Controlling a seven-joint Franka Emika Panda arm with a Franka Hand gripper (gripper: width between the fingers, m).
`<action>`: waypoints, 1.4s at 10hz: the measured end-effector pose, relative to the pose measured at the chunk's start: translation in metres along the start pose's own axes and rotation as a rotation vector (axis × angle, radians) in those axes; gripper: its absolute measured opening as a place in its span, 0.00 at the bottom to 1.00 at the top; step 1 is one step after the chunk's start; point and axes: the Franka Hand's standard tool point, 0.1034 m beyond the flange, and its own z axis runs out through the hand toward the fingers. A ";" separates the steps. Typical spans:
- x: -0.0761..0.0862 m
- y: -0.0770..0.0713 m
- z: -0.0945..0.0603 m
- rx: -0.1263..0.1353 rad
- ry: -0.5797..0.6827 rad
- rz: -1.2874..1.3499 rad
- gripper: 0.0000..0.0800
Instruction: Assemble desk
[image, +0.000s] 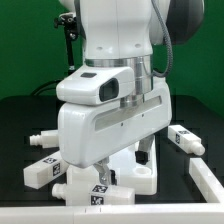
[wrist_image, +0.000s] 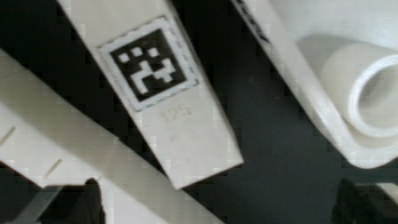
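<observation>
**Exterior view**
Gripper: the large white two-finger gripper (image: 124, 165) hangs low over the middle of the scene, its dark fingers (image: 100, 172) spread apart with nothing pinched between them
Desk top: the white plastic rectangular desk top with a raised rim (image: 138, 180) lies flat on the black table (image: 20, 125), right under the gripper and partly hidden by it
Left leg: a white square-section leg with a black-and-white tag (image: 42, 168) lies on the table at the exterior view's left of the desk top
Front leg: a second white tagged bar (image: 95, 192) lies nearer the camera, just beside the desk top
Right leg: a third white bar (image: 186, 139) lies at the exterior view's right, apart from the desk top

**Wrist view**
Tagged leg: a white square-section bar (wrist_image: 187, 125) runs slantwise over the black surface, its square marker tag (wrist_image: 148, 65) facing up
Desk top: one corner (wrist_image: 302, 60) shows near the tagged leg but apart from it, with a round socket (wrist_image: 374, 95)
Other bar: another white piece (wrist_image: 45, 135) lies on the tagged leg's other side; whether they touch, I cannot tell
Fingers: two dark tips (wrist_image: 57, 203) sit wide apart, the tagged leg's end between them, neither seen touching it
</observation>
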 end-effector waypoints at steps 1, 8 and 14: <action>0.000 0.000 0.001 0.001 -0.001 0.000 0.81; -0.031 0.023 0.029 -0.004 0.002 0.100 0.81; -0.035 0.021 0.046 -0.016 0.008 0.102 0.81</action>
